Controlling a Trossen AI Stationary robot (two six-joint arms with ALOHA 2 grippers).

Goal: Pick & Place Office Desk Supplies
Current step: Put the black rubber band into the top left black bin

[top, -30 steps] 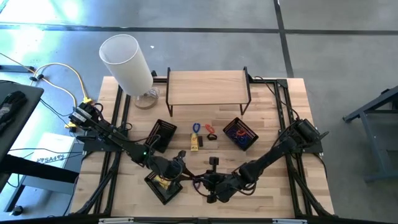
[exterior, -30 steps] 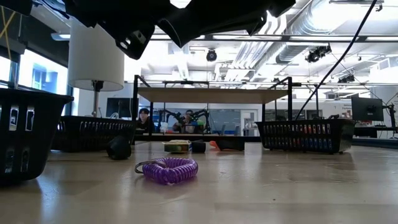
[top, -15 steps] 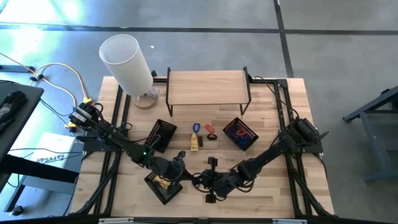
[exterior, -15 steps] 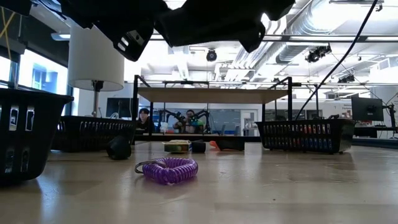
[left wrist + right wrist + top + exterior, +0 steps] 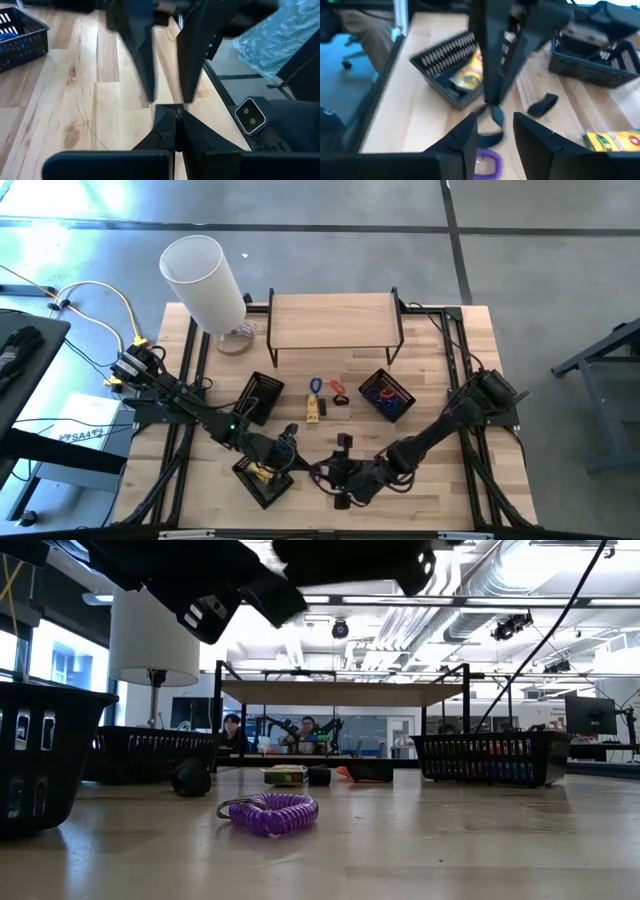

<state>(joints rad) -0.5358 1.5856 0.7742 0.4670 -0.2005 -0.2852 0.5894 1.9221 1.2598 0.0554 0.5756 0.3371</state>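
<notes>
My two grippers meet tip to tip above the table's near middle. My left gripper (image 5: 175,114) is shut on a small dark clip-like piece (image 5: 493,119). My right gripper (image 5: 495,137) is open, a finger on either side of the left fingertips, touching nothing. Below them a purple coiled band (image 5: 268,812) lies flat on the table. A blue band (image 5: 316,385), a red band (image 5: 337,388), a yellow packet (image 5: 313,408) and a black piece (image 5: 344,440) lie on the table farther back. My left gripper pinches the small dark piece's upper end (image 5: 492,107) between its two fingertips, coming in at a shallow downward slant from the table's left. The piece hangs below the tips as a curved loop, clear of the table. Its exact shape is blurred.
A black basket (image 5: 445,62) with a yellow packet (image 5: 472,70) stands at the near left. Two more baskets (image 5: 262,395) (image 5: 387,395) stand mid-table. A wooden shelf (image 5: 335,320) and a white lamp (image 5: 205,275) are at the back.
My right gripper has turned a little at the wrist, and in the low view its dark bulk has drawn up toward the picture's top. The purple coiled band has kept still on the table.
</notes>
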